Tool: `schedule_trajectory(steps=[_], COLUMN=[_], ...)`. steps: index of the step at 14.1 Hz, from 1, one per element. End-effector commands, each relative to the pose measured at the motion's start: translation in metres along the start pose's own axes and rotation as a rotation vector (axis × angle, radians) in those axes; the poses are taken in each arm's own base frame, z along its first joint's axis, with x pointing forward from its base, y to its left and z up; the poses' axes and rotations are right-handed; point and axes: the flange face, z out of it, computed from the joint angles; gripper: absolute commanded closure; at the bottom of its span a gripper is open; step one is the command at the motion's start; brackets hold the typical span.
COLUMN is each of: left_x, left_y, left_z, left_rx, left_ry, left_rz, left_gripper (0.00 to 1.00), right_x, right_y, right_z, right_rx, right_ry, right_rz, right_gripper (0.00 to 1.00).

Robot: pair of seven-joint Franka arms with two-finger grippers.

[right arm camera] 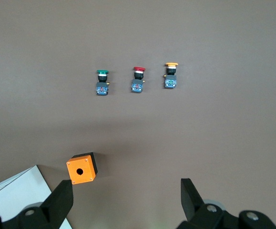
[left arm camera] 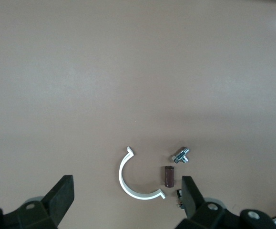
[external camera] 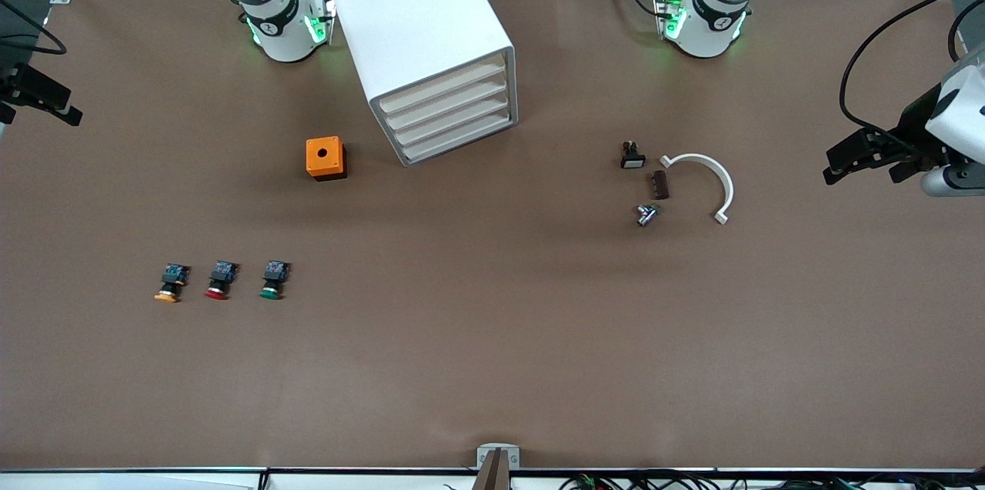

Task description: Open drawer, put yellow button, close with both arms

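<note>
The white cabinet (external camera: 419, 28) stands near the robots' bases, and all four drawers are shut. The drawer (external camera: 445, 87) is the uppermost one. The yellow button (external camera: 170, 285) lies on the table toward the right arm's end, beside a red-capped (external camera: 220, 281) and a green-capped button (external camera: 273, 281). It also shows in the right wrist view (right arm camera: 170, 76). My right gripper (external camera: 46, 101) hangs open and empty over the table's edge at the right arm's end; it shows open in its wrist view (right arm camera: 127, 198). My left gripper (external camera: 858, 167) hangs open and empty over the left arm's end (left arm camera: 127, 195).
An orange box (external camera: 325, 158) with a round hole sits beside the cabinet, nearer the camera. A white C-shaped clamp (external camera: 704, 182), a brown block (external camera: 660, 185), a metal fitting (external camera: 646, 214) and a small black switch (external camera: 632, 155) lie toward the left arm's end.
</note>
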Motion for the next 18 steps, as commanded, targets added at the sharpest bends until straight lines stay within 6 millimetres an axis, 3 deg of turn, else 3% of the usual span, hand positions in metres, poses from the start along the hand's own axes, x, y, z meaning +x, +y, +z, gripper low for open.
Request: schedule_trajectory(steps=[1, 3, 6, 8, 11, 12, 13, 14, 15, 17, 18], left_x=[0.012, 0.018, 0.025, 0.025, 0.019, 0.014, 0.01, 0.006, 0.002, -0.006, -0.011], left_y=[-0.01, -0.009, 0.011, 0.043, 0.097, 0.117, 0.128, 0.14, 0.154, 0.17, 0.186], left_z=[0.022, 0.047, 0.079, 0.105, 0.138, 0.149, 0.155, 0.154, 0.157, 0.162, 0.168], left_rx=[-0.018, -0.017, -0.027, -0.038, 0.011, 0.032, 0.036, 0.016, 0.008, 0.009, 0.017], left_ry=[-0.034, -0.079, -0.143, -0.198, -0.256, -0.282, -0.317, -0.362, -0.411, -0.522, -0.575], left_rz=[-0.019, -0.026, -0.138, -0.257, -0.438, -0.495, -0.557, -0.638, -0.694, -0.804, -0.877], left_gripper=[0.01, 0.01, 0.01, 0.01, 0.01, 0.01, 0.01, 0.01, 0.01, 0.01, 0.01], right_x=[-0.008, -0.007, -0.002, 0.009, 0.016, 0.023, 0.04, 0.065, 0.078, 0.084, 0.087], right_y=[0.001, 0.006, 0.025, 0.032, 0.041, 0.04, 0.038, 0.036, 0.035, 0.044, 0.047], right_z=[-0.003, -0.007, -0.02, -0.024, -0.011, 0.0, 0.028, 0.081, 0.106, 0.105, 0.114], right_rx=[-0.005, -0.01, -0.015, -0.025, -0.006, -0.005, -0.002, -0.001, 0.004, -0.01, -0.013], right_ry=[0.01, 0.017, 0.045, 0.04, 0.015, 0.0, -0.045, -0.133, -0.178, -0.156, -0.164], right_rz=[0.002, -0.006, -0.055, -0.133, -0.124, -0.127, -0.133, -0.143, -0.145, -0.134, -0.131], right_gripper=[0.0, 0.0, 0.0, 0.0, 0.0, 0.0, 0.0, 0.0, 0.0, 0.0, 0.0])
